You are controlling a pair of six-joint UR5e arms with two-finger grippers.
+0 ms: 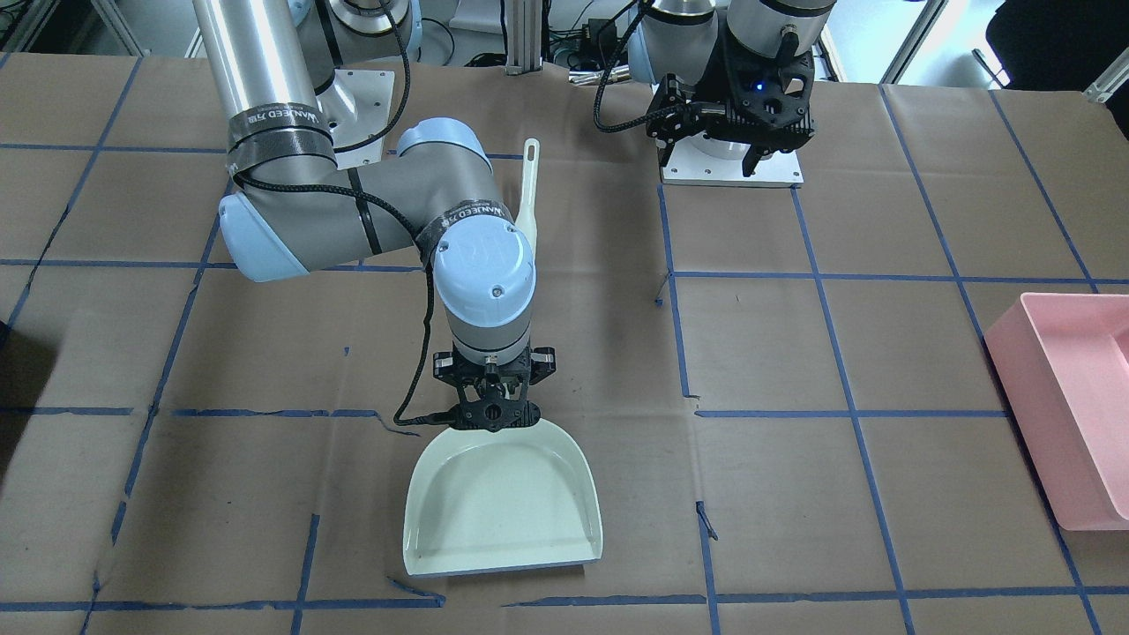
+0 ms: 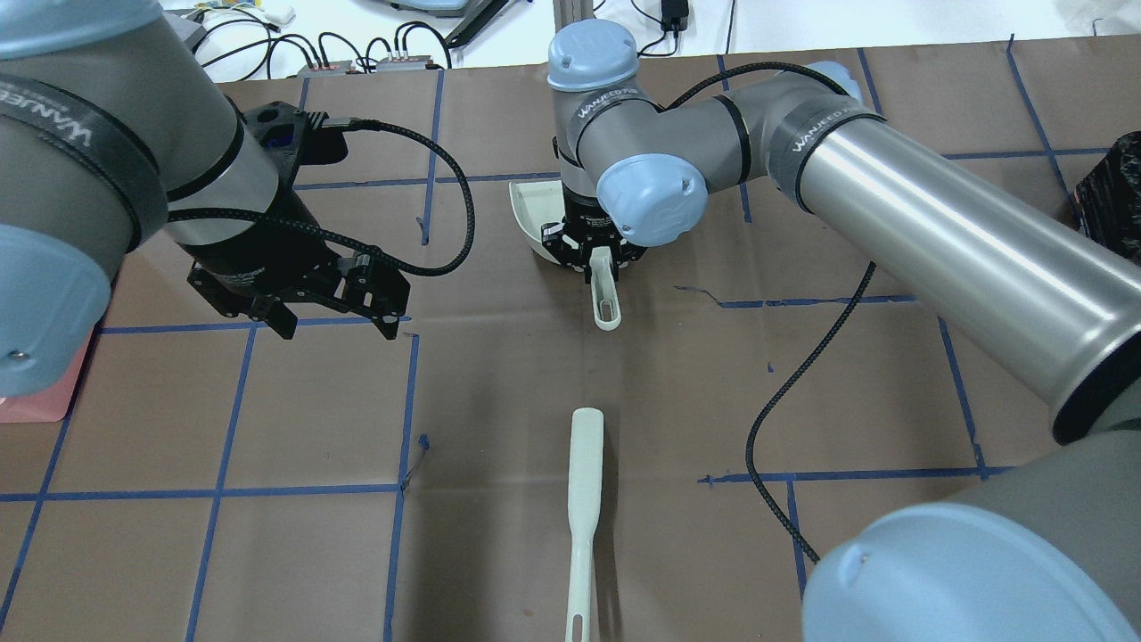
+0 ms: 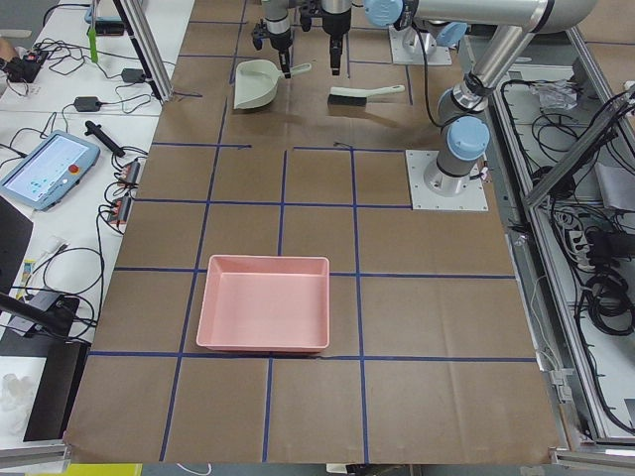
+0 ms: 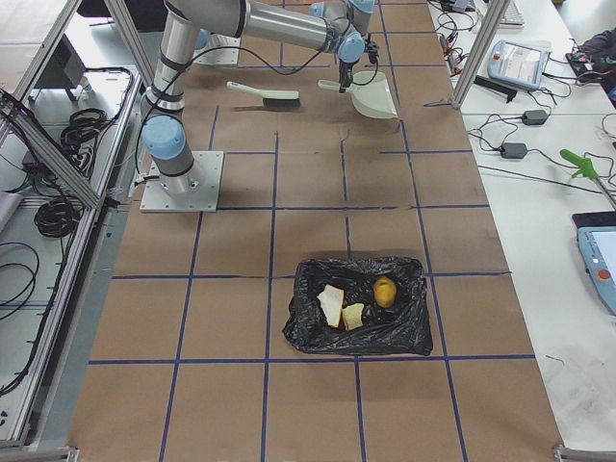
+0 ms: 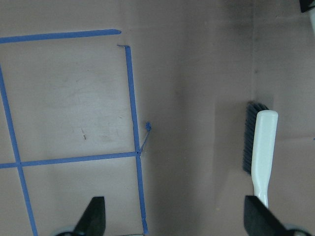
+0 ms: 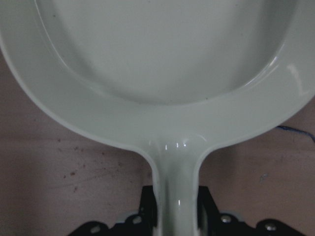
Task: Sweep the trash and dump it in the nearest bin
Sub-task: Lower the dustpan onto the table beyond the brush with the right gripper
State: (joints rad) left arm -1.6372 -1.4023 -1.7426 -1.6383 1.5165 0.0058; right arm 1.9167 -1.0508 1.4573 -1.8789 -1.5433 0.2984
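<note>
So the trash is sitting in the black plastic-lined bin (image 4: 310, 281) at the far end of the table on the robot's right: two torn pieces of white bread with brown crust (image 4: 332, 305) and a yellow lumpy potato-like oval (image 4: 385, 291), all lying close together on the liner. I'd guess the bread is light, soft and crumbly, and the yellow lump is firmer and would probably roll, so it's stuff to push, not pinch.

The pale green plastic dustpan (image 1: 503, 503) looks empty and is held up over the brown paper. The right gripper (image 1: 494, 407) is clamped on its handle right where that meets the pan. That looks like a good spot, since it's stiff, smooth plastic and a loose hold would let it twist.

The cream-handled hand brush with dark bristles (image 2: 584, 499) lies loose on the table, nothing touching it. The left gripper (image 2: 337, 323) hangs over bare paper with its jaws spread, nothing in them. The pink rectangular bin (image 3: 263, 302) has nothing in it.
</note>
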